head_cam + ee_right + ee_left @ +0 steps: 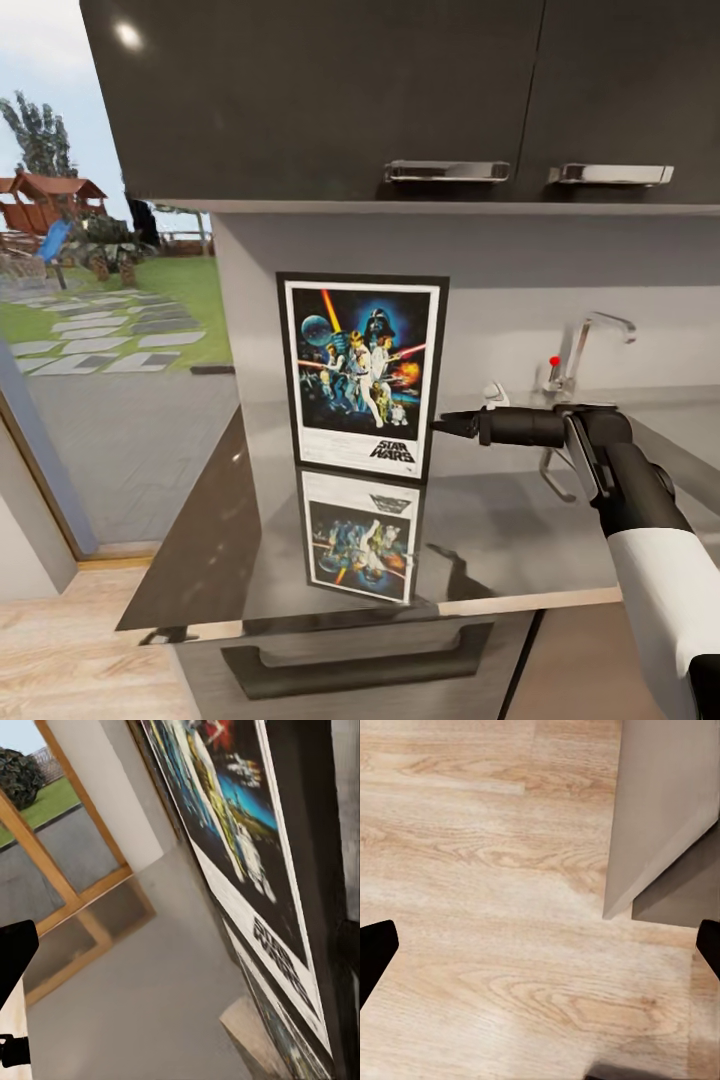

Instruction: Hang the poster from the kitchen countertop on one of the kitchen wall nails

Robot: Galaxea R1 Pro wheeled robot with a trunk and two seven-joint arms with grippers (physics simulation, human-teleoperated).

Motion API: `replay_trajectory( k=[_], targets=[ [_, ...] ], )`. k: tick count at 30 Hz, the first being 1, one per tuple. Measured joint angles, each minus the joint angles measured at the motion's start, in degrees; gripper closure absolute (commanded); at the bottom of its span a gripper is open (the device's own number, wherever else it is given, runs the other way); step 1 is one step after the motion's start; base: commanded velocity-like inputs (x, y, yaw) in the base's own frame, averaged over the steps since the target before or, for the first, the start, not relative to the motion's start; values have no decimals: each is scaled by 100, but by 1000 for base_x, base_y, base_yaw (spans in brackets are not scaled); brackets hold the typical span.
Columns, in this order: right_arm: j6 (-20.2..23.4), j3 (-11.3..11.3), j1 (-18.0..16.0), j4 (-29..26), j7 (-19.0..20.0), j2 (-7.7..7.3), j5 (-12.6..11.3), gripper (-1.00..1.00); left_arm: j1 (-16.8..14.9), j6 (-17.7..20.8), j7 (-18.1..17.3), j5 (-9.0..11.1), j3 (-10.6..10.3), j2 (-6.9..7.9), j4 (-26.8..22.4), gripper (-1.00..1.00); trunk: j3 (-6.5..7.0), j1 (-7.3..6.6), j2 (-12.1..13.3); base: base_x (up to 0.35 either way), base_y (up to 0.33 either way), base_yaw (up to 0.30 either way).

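A home kitchen, rendered in simulation. Glossy dark grey countertop [520, 520] with a chrome tap [590, 345] at the back, dark wall cupboards [330, 95] with metal handles above, a drawer front [360, 660] below. Pale wood-plank floor [487, 907]. Beside the counter, a tall window [110, 300] onto lawn, stepping stones and a garden playhouse.

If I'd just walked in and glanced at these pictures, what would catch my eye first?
Probably the colourful poster, standing upright on the glossy kitchen countertop against the pale wall, mirrored in the slab below it. Next, the right gripper reaching in from the right, its tip at the poster's right edge, with a tap behind.
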Motion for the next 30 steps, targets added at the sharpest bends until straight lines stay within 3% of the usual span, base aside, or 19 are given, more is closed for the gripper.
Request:
replay_trajectory(
  k=[17,30],
  targets=[
    [-5,3,0,6,0,0,0,-100,0,0,0,0,0,2,-4,-100,0,2,0,39,0,0],
    [-701,10,45,95,5,-2,12,-100,0,0,0,0,0,1,-4,-100,0,2,1,0,0,0]
  ],
)
